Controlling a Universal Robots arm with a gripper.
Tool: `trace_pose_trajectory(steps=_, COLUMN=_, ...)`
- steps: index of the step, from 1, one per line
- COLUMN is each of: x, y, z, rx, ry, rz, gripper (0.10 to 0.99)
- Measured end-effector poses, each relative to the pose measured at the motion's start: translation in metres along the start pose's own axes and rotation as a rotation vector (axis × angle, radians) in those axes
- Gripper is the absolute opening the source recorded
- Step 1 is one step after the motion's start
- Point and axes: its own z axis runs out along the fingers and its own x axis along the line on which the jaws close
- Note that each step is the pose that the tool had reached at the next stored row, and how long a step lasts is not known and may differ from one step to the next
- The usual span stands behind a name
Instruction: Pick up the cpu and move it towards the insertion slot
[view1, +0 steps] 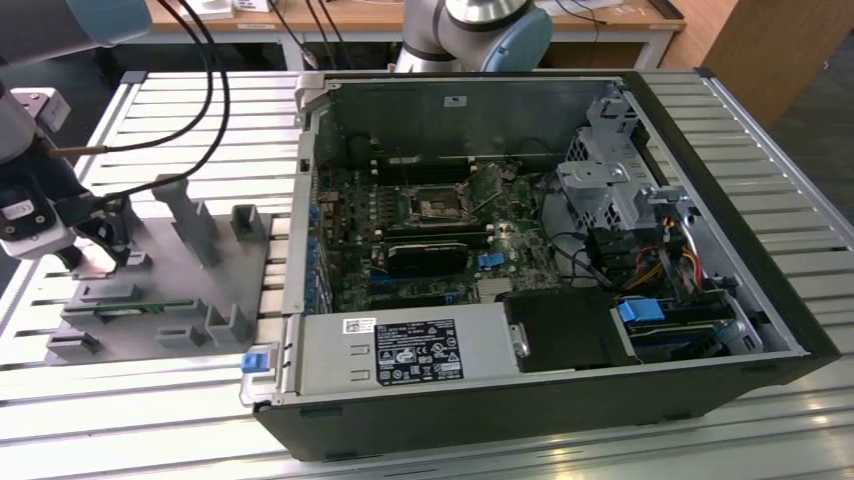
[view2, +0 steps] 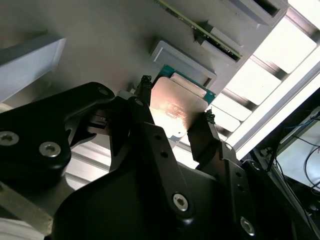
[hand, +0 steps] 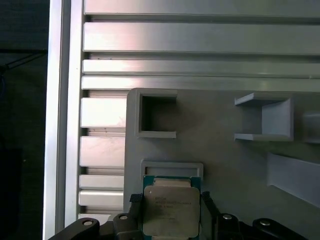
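Black two-fingered tool (view2: 177, 102): pinching opposite edges of the flat, square, silver-topped cpu (hand: 170, 207), over the grey plastic fixture plate (view1: 174, 290) on the slatted aluminium counter (view1: 134, 400). Dark, square, metal-framed insertion slot (view1: 438, 205): well apart, inside the open black computer case (view1: 534, 420).

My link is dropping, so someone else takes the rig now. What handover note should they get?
Tool: shut on the cpu, gripping two opposite edges.
Cpu: over the grey fixture, at the exterior view's left; whether it is lifted clear, I cannot tell.
Insertion slot: inside the open computer case, apart from the tool.
Done: the grasp.
Not yet done: moving the cpu toward the slot.
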Motion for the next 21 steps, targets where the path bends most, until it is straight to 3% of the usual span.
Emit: trace_pose_trajectory(steps=21, x=0.0001, y=0.0008, z=-0.0089, rx=0.005, ry=0.0002, rz=0.000, gripper=0.541)
